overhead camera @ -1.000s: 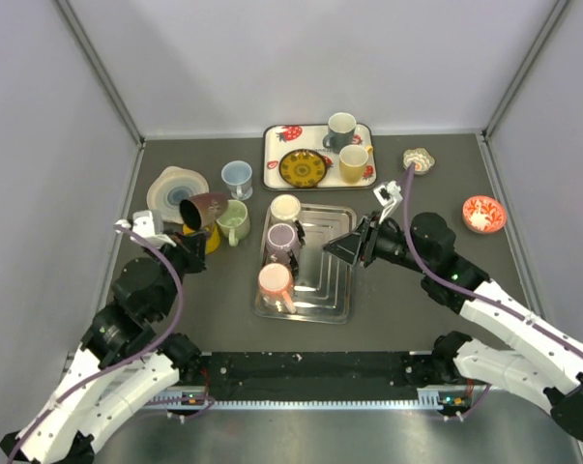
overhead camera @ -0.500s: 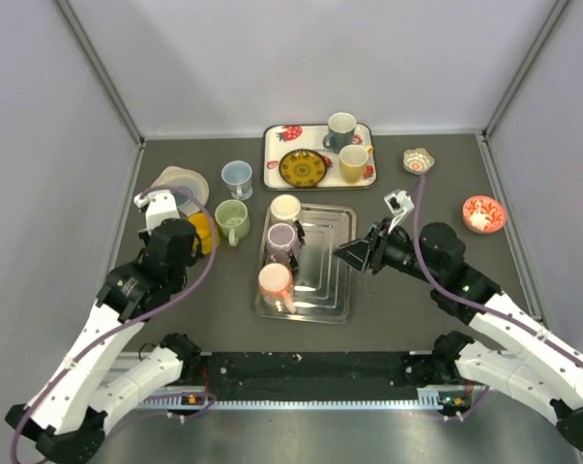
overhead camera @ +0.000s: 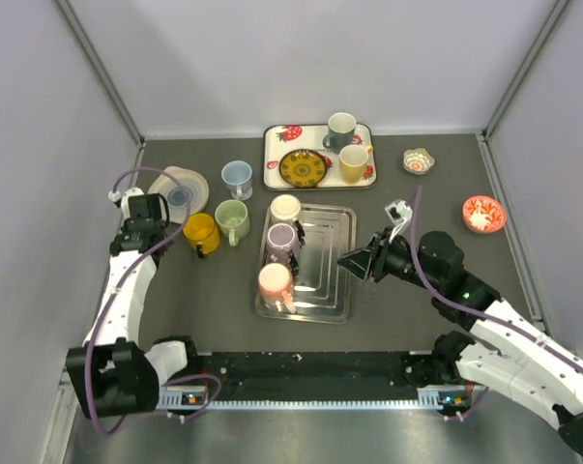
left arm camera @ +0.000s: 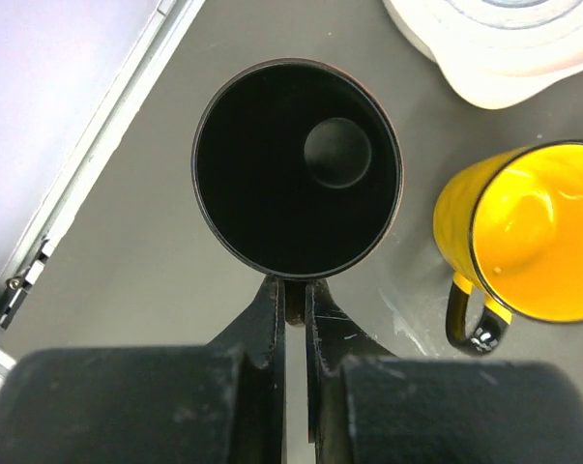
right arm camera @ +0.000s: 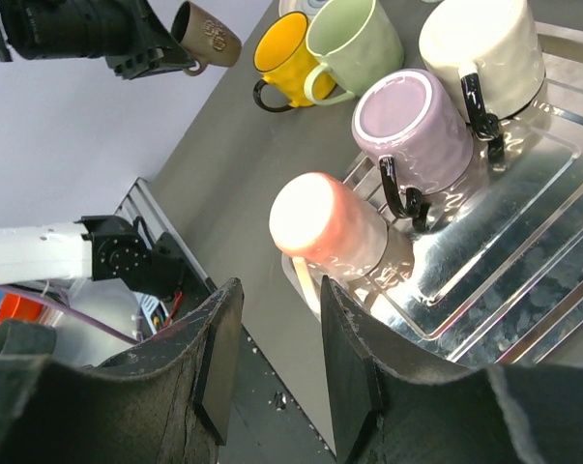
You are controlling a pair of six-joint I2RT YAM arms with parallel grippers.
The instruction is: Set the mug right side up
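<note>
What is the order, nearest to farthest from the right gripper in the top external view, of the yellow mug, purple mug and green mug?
1. purple mug, on the metal tray, just left of the right gripper.
2. green mug, on the table past the tray's left edge.
3. yellow mug, farther left again, beside the green mug.

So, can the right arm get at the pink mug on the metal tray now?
Probably yes. The right hand is open and empty, close beside the pink mug, with only bare tray between them.
</note>
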